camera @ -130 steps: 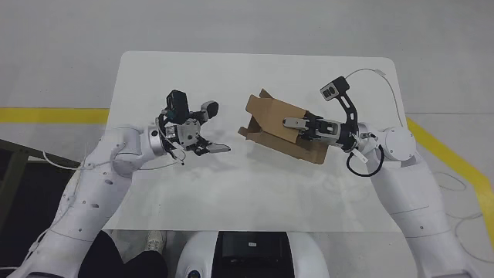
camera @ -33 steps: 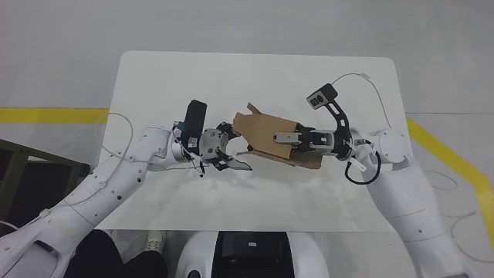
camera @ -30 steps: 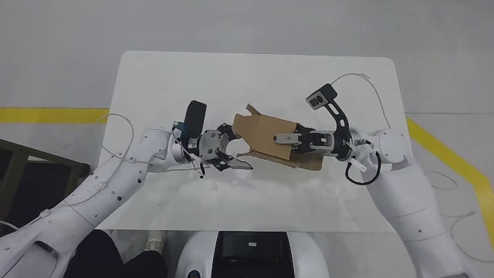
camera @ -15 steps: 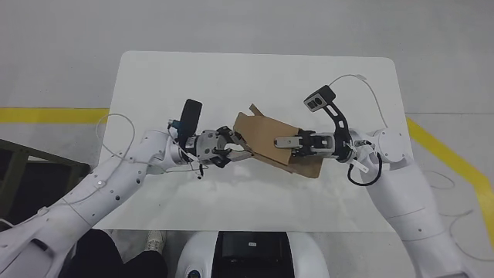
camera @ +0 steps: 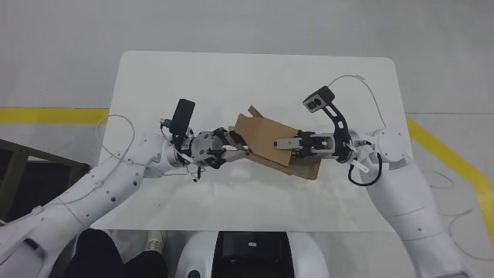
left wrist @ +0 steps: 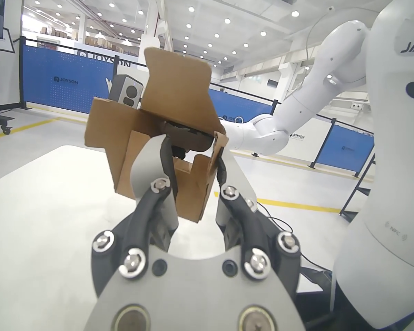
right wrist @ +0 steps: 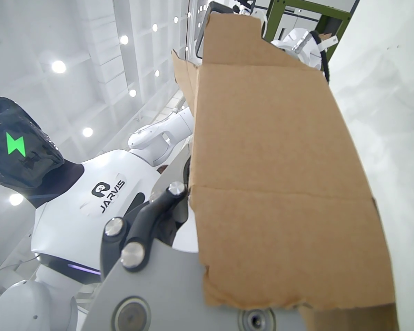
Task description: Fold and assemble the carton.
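White worktop (camera: 154, 77) stands on a grey floor, with a yellow floor line (camera: 46, 114) running out past its left and right sides. Near the middle of the worktop, a little toward the near edge, the left end effector (camera: 238, 153) meets the left, open end of a brown cardboard carton (camera: 266, 135). In the left wrist view its two fingers (left wrist: 151, 163) are spread apart, and a short inner flap (left wrist: 203, 180) of the carton (left wrist: 172, 84) stands in the gap between them, close to one finger, with no grip on it. The carton is half erected and is held tilted in the air above the middle of the worktop, its right end nearer and its left end farther, with one loose flap (camera: 251, 113) sticking out on the far left side. From the right, the right end effector (camera: 284, 143) is clamped on the carton's upper panel. The right wrist view shows one silver finger (right wrist: 174, 173) pressed against the panel (right wrist: 272, 160), while the cardboard hides the other finger.
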Controlling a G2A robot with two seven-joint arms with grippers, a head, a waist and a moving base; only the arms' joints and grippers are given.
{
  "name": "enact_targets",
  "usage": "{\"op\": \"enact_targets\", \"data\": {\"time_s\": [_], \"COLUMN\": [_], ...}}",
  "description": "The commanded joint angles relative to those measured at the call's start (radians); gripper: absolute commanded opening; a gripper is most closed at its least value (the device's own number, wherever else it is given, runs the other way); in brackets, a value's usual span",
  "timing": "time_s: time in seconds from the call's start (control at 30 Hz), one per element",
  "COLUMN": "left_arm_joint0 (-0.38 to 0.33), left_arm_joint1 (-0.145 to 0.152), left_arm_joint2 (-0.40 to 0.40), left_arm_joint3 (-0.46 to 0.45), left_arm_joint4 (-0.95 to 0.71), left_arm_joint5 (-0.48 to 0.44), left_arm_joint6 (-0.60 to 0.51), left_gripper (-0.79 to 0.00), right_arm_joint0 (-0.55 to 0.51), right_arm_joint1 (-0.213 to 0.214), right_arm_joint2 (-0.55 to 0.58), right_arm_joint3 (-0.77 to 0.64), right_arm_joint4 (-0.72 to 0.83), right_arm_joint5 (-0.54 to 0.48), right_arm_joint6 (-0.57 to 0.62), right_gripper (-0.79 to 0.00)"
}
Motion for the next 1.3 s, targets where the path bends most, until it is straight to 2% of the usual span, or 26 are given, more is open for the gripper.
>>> {"op": "enact_targets", "data": {"time_s": [0.0,0.37,0.67,0.9,1.07,1.27], "left_arm_joint0": [-0.006,-0.063,-0.104,-0.107,-0.100,-0.093], "left_arm_joint1": [0.004,0.007,-0.008,-0.011,-0.008,-0.004], "left_arm_joint2": [0.013,0.081,0.107,0.089,0.074,0.064], "left_arm_joint3": [0.001,0.020,0.024,0.024,-0.004,-0.018], "left_arm_joint4": [-0.017,-0.057,-0.019,0.030,0.047,0.062], "left_arm_joint5": [0.000,0.000,0.000,0.000,0.000,0.000], "left_arm_joint6": [0.000,-0.006,0.000,0.000,0.000,0.000], "left_gripper": [-0.523,-0.671,-0.640,-0.631,-0.591,-0.619], "right_arm_joint0": [0.001,0.006,0.008,0.009,0.011,0.009], "right_arm_joint1": [0.000,-0.002,-0.003,-0.002,-0.003,-0.003], "right_arm_joint2": [0.000,-0.010,-0.012,-0.012,-0.014,-0.014], "right_arm_joint3": [0.001,-0.007,-0.005,-0.005,-0.004,-0.003], "right_arm_joint4": [0.001,0.004,0.003,-0.004,-0.007,-0.007], "right_arm_joint5": [0.000,0.001,-0.004,-0.003,-0.002,-0.004], "right_arm_joint6": [0.001,0.008,0.008,0.006,0.005,0.000], "right_gripper": [-0.785,-0.785,-0.785,-0.785,-0.785,-0.785]}}
